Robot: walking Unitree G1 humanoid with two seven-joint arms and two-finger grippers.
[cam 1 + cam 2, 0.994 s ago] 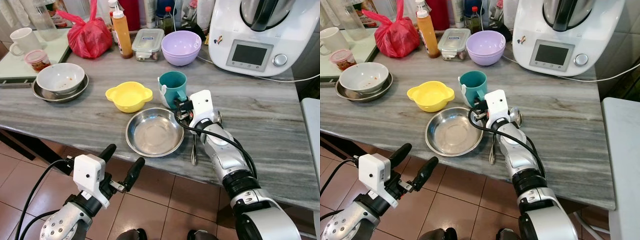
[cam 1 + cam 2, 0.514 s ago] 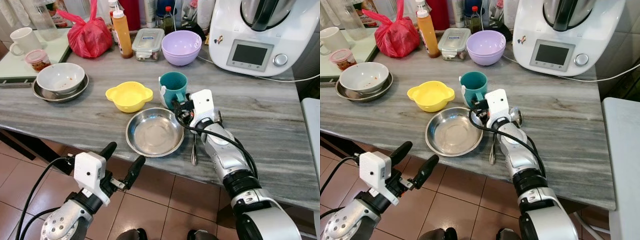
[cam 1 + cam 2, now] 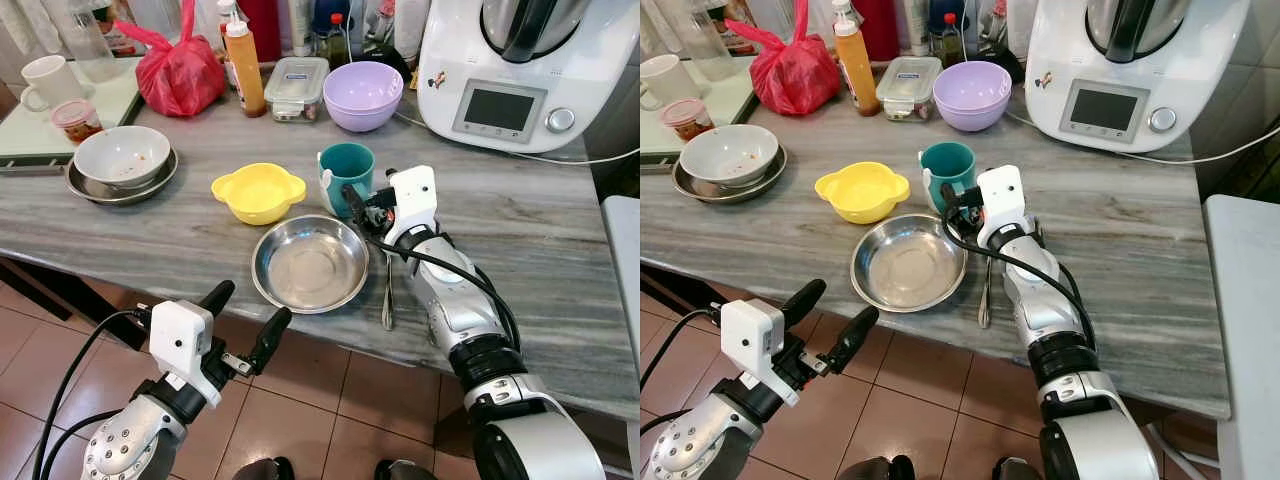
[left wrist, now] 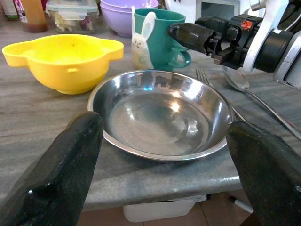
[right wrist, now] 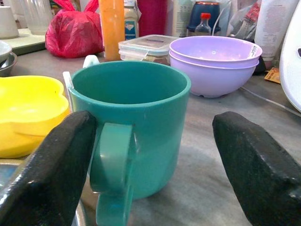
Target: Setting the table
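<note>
Right gripper (image 3: pixel 365 200) has lifted, fingers apart, facing the teal mug (image 3: pixel 345 177); next, move away from it.

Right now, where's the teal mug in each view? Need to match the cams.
Left eye view: teal mug mid-counter, behind the steel plate.
Right eye view: teal mug just left of the right gripper.
Left wrist view: mug beyond the plate's far rim.
Right wrist view: mug close up, framed by the open fingers.
Shared landmark: the yellow bowl beside the mug.
</note>
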